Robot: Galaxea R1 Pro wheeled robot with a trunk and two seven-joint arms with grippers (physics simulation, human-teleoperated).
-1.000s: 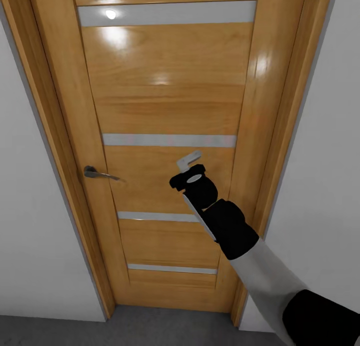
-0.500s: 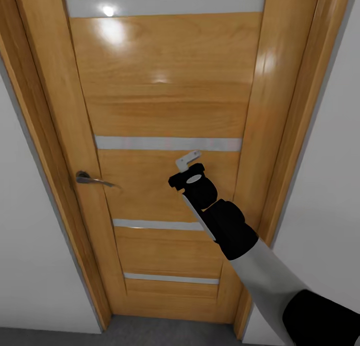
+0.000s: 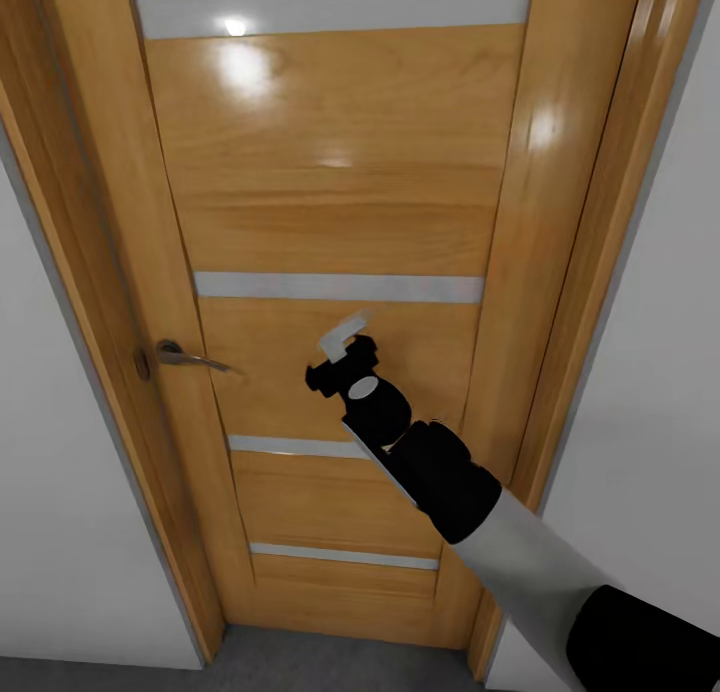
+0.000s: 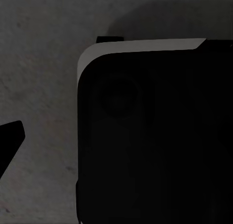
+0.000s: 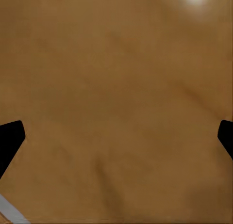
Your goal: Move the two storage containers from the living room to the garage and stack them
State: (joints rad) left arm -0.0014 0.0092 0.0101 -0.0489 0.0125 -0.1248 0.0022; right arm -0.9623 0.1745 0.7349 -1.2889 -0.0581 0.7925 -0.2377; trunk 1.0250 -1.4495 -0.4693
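The head view faces a slightly open wooden door (image 3: 330,172) at close range; the door is glossy honey-brown, with four pale grey horizontal bands across its panel; a ceiling light reflects as a bright spot near the top band. A matching wooden frame (image 3: 580,222) borders the door on both sides; plain white wall (image 3: 660,352) lies outside the frame to either side. A strip of dark grey floor (image 3: 340,662) shows at the foot of the door.

A metal lever handle (image 3: 185,356) sits on the door's left edge, pointing toward the middle of the door.

The right arm (image 3: 520,542) reaches up from the lower right, grey at the forearm and black at the wrist; the right pincer (image 3: 343,336) is held in front of the middle of the door, between the second and third bands, to the right of the handle and apart from it. In the right wrist view the two black fingertips (image 5: 10,136) stand far apart at opposite edges, with bare brown door wood between them; the right pincer is released and grasps nothing.

The left wrist view looks down on rough dark grey floor (image 4: 43,64), with a large black body with a pale rim (image 4: 145,136) in front of it; one black fingertip (image 4: 9,136) shows at the edge; the state of the left pincer cannot be told.

No storage bin is in view here.
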